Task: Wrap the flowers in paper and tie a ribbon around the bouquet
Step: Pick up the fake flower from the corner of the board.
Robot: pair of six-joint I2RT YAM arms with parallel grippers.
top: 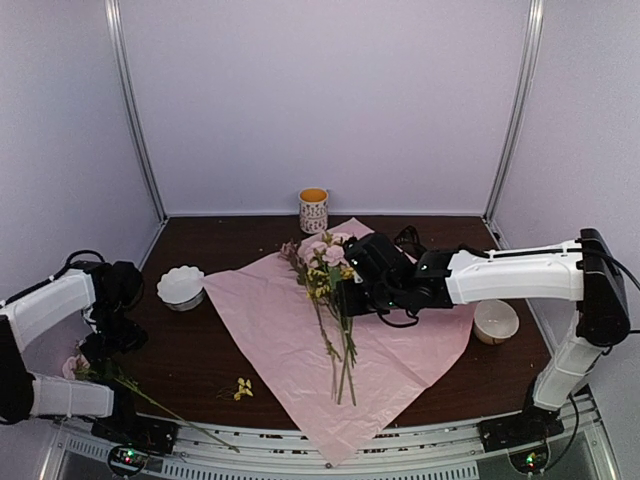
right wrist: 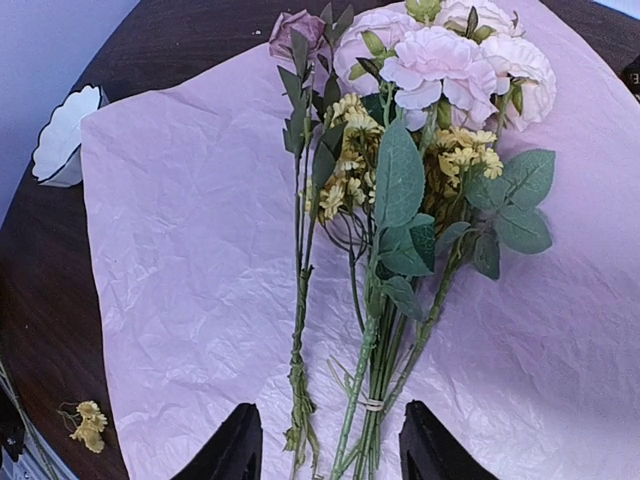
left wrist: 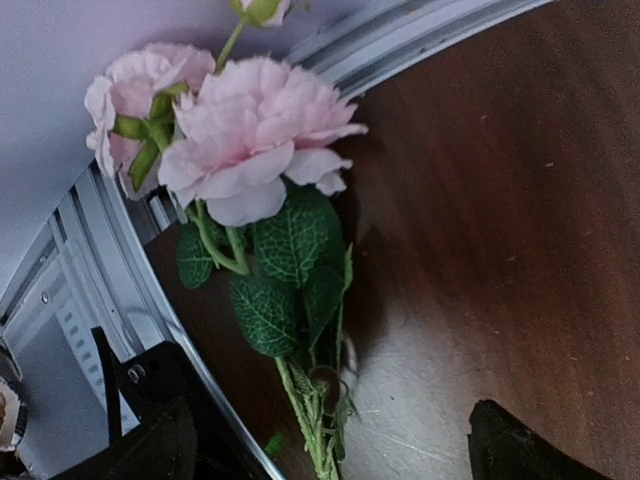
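Two wrist views show what the top view blurs: right gripper [right wrist: 335, 445], jaws parted, straddles the flowers [right wrist: 410, 190] on the paper [right wrist: 180, 250]; left gripper [left wrist: 335, 445], wide open, flanks a stray bloom [left wrist: 250, 140] at the table [left wrist: 500, 200] edge.

Flowers [right wrist: 400, 200]: stem ends cut by bottom edge, right wrist view. Paper [right wrist: 180, 250]: right side, near edge out of frame. Loose pink rose [left wrist: 250, 140]: lower stem cut off; bud [left wrist: 262, 10] above clipped.
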